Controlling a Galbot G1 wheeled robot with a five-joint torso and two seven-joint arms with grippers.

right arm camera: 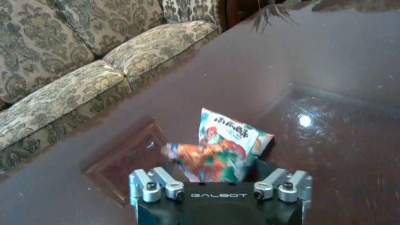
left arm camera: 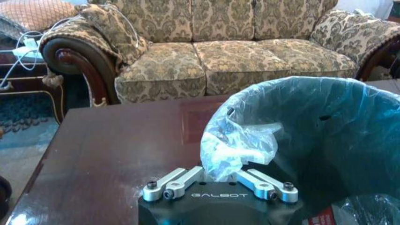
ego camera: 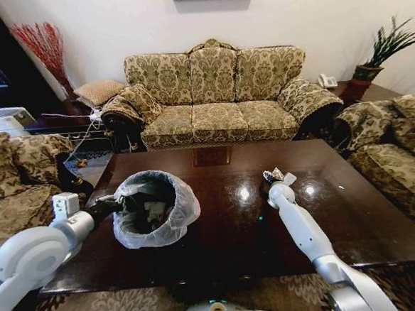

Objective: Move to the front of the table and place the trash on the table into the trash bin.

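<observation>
Now the right gripper (ego camera: 273,176), closing on the wrapper (right arm camera: 226,151) mid-frame, sits well right of the trash bin (ego camera: 155,208), whose bag the left gripper (left arm camera: 218,177) clamps.

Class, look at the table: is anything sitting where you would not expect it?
Yes: the trash bin stands on the table rather than the floor, its bag pinched by the left tool.

the trash bin's (left arm camera: 325,140) right side is cut off in the left wrist view; its contents (ego camera: 149,211) are unclear.
</observation>
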